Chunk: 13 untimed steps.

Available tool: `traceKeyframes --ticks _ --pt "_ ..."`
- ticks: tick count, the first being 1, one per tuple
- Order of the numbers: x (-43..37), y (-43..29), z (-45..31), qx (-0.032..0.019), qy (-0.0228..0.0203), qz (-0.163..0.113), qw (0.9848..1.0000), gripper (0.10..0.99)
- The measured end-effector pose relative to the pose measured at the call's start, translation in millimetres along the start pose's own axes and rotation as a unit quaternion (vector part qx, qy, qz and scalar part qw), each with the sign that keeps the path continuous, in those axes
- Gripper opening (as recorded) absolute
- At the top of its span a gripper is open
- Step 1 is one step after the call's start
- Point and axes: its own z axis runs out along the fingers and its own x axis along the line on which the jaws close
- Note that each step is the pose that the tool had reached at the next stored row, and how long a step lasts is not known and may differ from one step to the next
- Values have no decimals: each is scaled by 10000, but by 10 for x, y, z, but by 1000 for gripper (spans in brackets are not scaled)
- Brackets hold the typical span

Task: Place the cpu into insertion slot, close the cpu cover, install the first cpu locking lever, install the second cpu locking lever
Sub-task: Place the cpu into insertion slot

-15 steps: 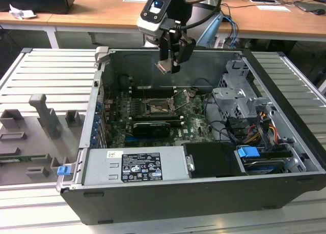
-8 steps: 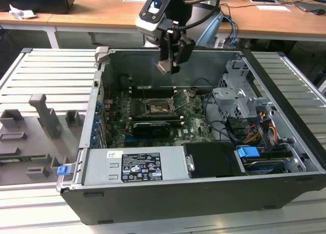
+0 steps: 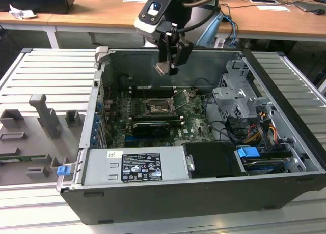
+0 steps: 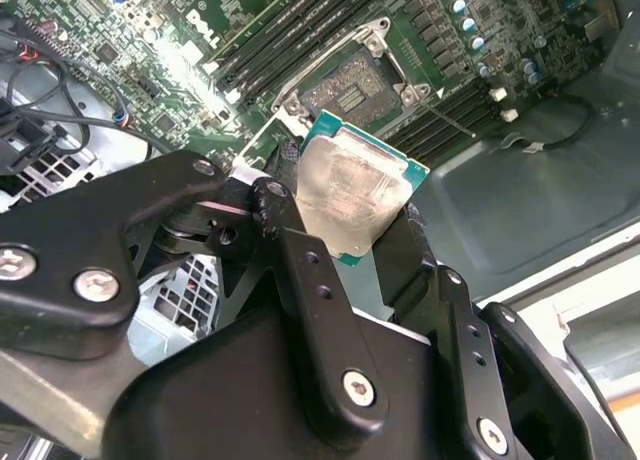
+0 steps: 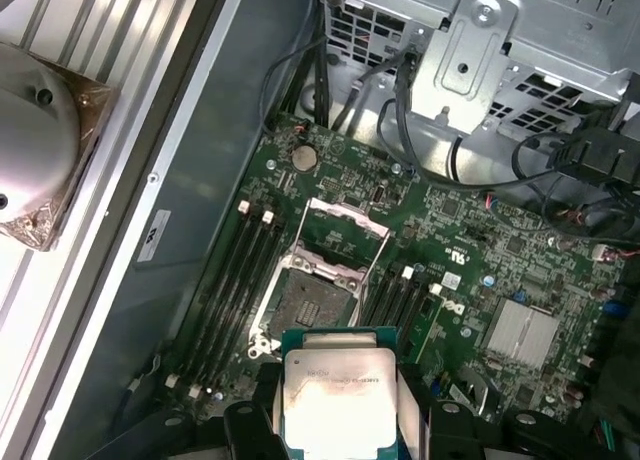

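Chip [image 5: 338, 395] is pinched by its edges in the claw [image 4: 348, 205], which is closed on it and hangs above the socket [image 5: 315, 305]. I judge the task barely begun: socket bare, cover [image 5: 340, 212] swung open, levers undone. Memory slots [image 5: 235, 280] flank the socket; cables [image 5: 395, 100] lie clear of it.

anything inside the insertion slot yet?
Nothing: the insertion slot shows a bare dark centre in both wrist views, with the cpu cover swung open. The cpu is held in the gripper above the board. In the first wrist view it covers part of the slot's rim.
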Motion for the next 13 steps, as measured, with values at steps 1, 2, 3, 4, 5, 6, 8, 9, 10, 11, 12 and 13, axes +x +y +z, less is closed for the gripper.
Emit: traceKeyframes --ticks 1,2,3,4,5,6,8,9,10,11,12,13 --pt "0 0 2 2 0 0 10000 541" --pt "0 -1 3 4 -1 1 10000 541" --pt "0 0 8 8 2 1 10000 541" --pt "-1 0 11 11 4 1 10000 541" --pt "-1 -1 12 15 5 1 10000 541" --pt "-1 -1 14 20 7 1 10000 541" --pt "-1 -1 17 31 11 2 10000 541" --pt "-1 -1 20 35 13 3 10000 541" --pt "-1 -1 24 42 17 3 10000 541" --pt "-1 -1 26 47 18 3 10000 541" --pt "-1 -1 28 54 21 3 10000 541" --pt "-1 -2 32 63 24 4 10000 541"
